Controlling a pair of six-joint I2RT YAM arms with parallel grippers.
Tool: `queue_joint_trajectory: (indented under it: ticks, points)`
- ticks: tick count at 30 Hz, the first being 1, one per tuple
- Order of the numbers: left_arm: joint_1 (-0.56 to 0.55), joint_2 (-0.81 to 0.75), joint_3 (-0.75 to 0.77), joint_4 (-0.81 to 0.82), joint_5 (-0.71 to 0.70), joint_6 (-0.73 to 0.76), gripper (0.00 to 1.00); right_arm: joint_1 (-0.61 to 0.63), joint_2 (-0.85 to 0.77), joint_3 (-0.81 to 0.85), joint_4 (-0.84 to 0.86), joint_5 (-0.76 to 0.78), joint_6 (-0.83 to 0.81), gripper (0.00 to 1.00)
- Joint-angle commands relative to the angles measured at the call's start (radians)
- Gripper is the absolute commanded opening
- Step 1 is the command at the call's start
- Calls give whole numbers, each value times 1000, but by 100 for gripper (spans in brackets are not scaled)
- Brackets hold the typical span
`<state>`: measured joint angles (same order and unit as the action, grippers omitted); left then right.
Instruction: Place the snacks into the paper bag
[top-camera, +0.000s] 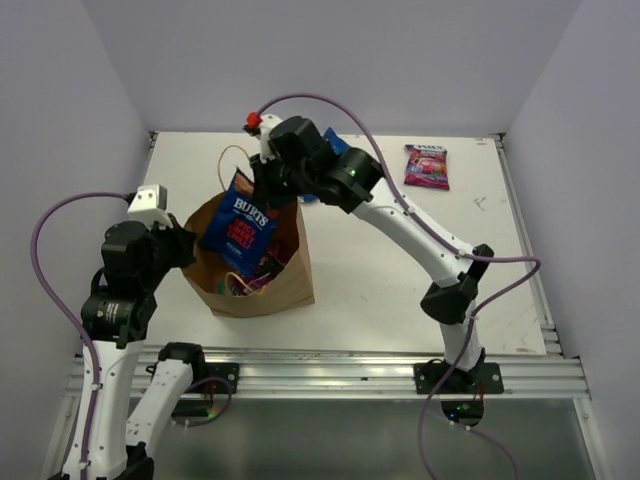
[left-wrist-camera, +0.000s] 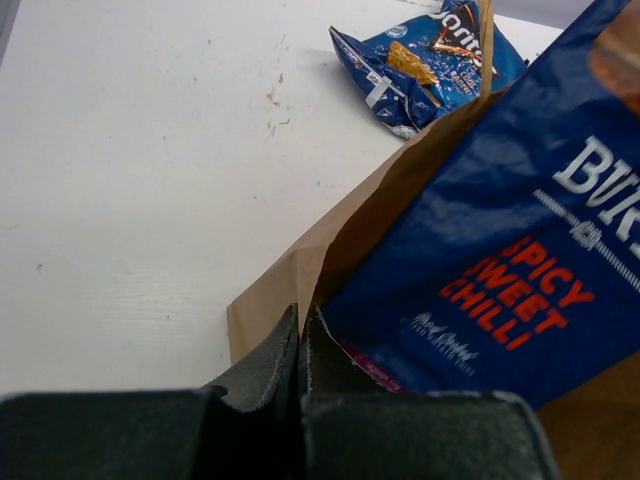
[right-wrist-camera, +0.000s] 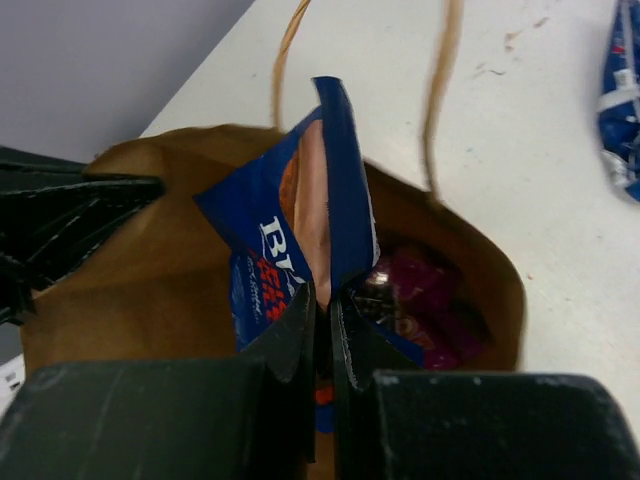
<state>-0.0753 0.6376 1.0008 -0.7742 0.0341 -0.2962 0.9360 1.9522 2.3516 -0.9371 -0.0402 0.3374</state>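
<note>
Top view: right arm (top-camera: 400, 225) is covering most of the chip bag (top-camera: 337, 143), only a blue corner is showing. The dark packet (top-camera: 238, 222) and bag (top-camera: 285, 290) wall are hiding the packets (right-wrist-camera: 430, 290) inside; they're blurring into magenta. The red thing (top-camera: 253, 122) at the far edge is reading too small to identify. Left wrist view is cropping the dark packet's label.
</note>
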Motion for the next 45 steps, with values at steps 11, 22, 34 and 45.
queue_joint_trajectory:
  ticks: [11,22,34,45]
  points:
    - [-6,-29,2,-4,15,-3,0,29,-137,140,-85,184,-64,87]
    - [-6,-15,21,-7,-5,5,0,-465,119,59,76,76,-98,92]
    - [-6,8,42,-54,-30,-21,0,-536,563,172,362,43,-109,94]
    - [-6,65,91,-96,-54,-35,0,-510,798,226,423,48,-126,93]
